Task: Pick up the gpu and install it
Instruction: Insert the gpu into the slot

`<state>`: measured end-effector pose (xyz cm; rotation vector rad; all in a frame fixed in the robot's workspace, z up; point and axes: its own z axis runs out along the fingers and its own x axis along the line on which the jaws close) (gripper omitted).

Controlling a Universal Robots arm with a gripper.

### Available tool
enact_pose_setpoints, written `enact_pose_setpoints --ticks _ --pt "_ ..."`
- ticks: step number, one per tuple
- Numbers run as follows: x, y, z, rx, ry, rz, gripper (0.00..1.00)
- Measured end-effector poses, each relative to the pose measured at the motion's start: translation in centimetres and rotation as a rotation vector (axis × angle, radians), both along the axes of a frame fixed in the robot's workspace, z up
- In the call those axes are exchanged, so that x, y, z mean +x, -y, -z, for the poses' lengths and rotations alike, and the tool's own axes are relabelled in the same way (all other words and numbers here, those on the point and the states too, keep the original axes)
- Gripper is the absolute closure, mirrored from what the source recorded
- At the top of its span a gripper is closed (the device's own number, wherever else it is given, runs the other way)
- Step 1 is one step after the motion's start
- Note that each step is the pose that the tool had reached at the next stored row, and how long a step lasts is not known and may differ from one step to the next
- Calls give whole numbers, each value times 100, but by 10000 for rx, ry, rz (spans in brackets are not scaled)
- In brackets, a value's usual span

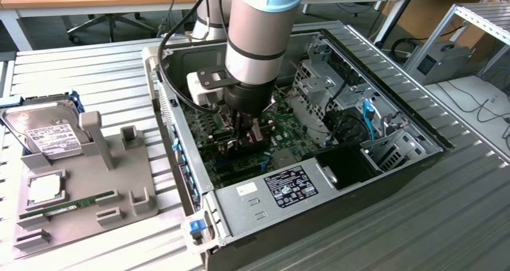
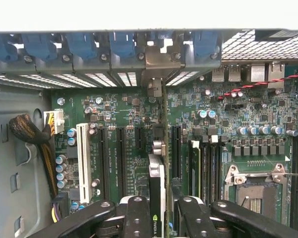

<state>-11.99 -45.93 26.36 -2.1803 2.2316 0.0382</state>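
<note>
The pick-up is done: the gripper [image 2: 158, 210] is clamped on the gpu [image 2: 157, 183], which stands on edge between its fingers, low in the middle of the wrist view. The card hangs inside the open computer case [image 1: 319, 205], above the motherboard [image 2: 124, 106], its bracket pointing toward the rear slot openings. Seating it remains; whether its edge already touches a slot, I cannot tell.

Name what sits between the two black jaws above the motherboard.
The gpu, standing on edge, lies between the jaws of the gripper, its bracket reaching the case's rear slot. The wrist view shows this.
</note>
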Motion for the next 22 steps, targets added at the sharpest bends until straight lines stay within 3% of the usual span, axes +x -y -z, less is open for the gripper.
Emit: enact_pose_setpoints --ticks 12,14,15,18,22 --pt "-1 0 0 2 -1 1 73" --pt "-2 -1 2 5 2 3 72" --pt "-2 0 1 2 1 2 66" --pt "-1 0 0 0 -1 1 66" --pt "-1 0 -78 0 0 1 66"
